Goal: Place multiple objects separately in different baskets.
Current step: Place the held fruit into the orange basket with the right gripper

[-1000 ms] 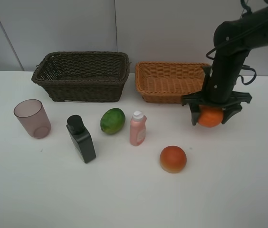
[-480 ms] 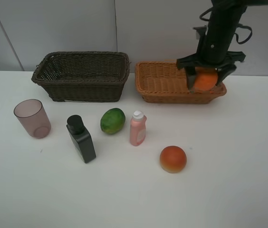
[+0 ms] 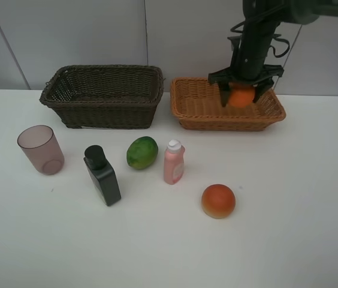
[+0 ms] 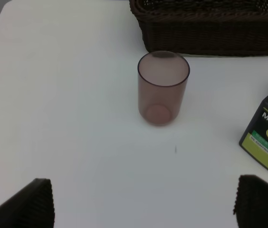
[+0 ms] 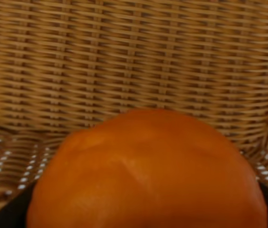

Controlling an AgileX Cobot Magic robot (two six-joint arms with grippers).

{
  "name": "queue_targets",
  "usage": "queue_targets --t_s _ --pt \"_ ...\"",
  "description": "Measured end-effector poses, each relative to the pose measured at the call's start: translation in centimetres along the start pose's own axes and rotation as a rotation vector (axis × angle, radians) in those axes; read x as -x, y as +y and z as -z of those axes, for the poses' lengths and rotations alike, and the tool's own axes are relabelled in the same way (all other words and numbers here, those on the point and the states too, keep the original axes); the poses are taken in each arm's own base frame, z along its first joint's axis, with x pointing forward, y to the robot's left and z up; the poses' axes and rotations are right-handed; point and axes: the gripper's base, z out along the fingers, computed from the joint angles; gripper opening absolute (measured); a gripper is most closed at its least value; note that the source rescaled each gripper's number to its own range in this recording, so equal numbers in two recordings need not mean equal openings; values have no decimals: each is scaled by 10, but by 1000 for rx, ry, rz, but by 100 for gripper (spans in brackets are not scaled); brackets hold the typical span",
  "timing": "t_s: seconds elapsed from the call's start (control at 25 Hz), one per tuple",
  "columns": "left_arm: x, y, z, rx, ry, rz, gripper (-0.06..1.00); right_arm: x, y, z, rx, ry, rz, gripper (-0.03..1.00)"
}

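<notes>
The orange (image 3: 241, 96) is clamped between the jaws of the right gripper (image 3: 241, 98) and is held above the light tan wicker basket (image 3: 187, 117), toward its back wall. In the right wrist view the weave is seen directly beyond the fruit. The step in hand is judged to be the release into this basket. It is best done by lowering the orange close to the woven floor before the jaws are parted, so that it is not dropped from a height and cannot bounce or roll over the flared side. The fingers should be kept off the rim during the descent. The left gripper (image 4: 146, 204) is spread wide and empty, hovering over the table near the mauve cup (image 4: 163, 88), which stands just in front of the dark brown basket (image 3: 103, 111)
</notes>
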Motion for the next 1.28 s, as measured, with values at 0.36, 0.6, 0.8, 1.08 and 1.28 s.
queue_targets --t_s 0.36,0.6,0.8,1.08,1.28 --pt "0 0 0 0 0 0 98 16 -13 -37 12 -99 -93 66" --pt "0 0 0 0 0 0 98 22 -14 -47 20 -154 -98 66" --pt "0 0 0 0 0 0 98 26 -14 -47 28 -191 -96 68" --pt "0 0 0 0 0 0 98 25 -14 -46 27 -187 -96 99" --pt "0 0 0 0 0 0 98 24 -15 -29 23 -185 -98 100"
